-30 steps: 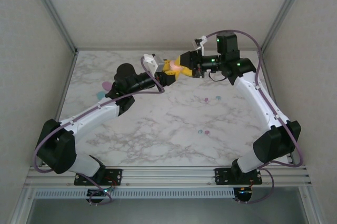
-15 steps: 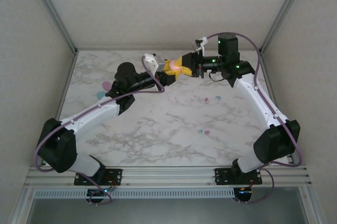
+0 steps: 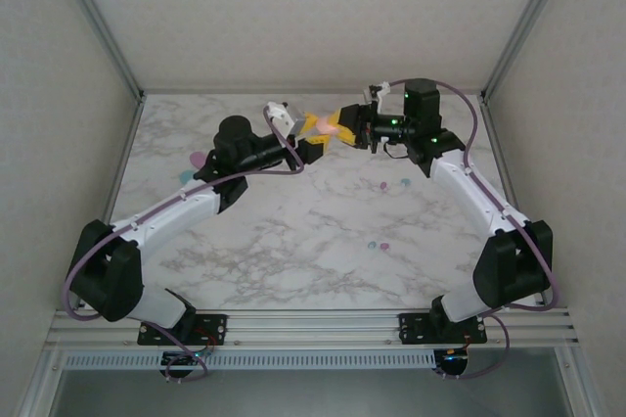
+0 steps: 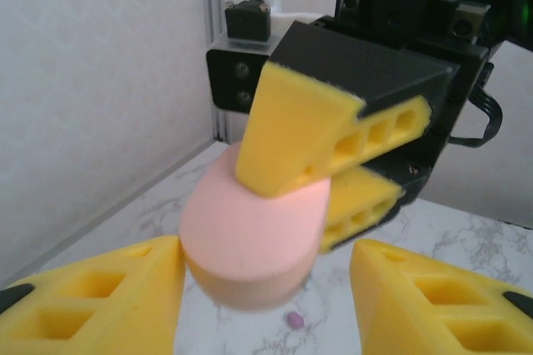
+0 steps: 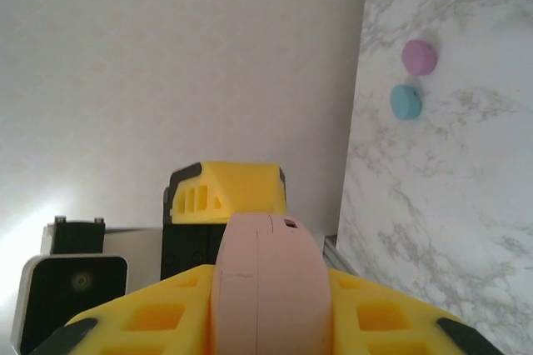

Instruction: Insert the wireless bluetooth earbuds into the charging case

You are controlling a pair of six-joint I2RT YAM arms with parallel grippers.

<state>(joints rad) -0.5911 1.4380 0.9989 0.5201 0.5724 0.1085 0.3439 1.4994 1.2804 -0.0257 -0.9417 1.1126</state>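
Earbuds, tiny rounded pink, purple and teal buds (image 3: 384, 185), lie loose on the white marbled table (image 3: 293, 241). Above its far edge, the pink oval charging case (image 4: 250, 234) lies nearly flat, its length jutting toward the left gripper (image 4: 266, 255) (yellow foam fingers parted, flanking it). The right gripper (image 3: 337, 124) pinches its faces.

White marble-look tabletop (image 3: 323, 231) — pale textured walls (image 3: 293, 16).
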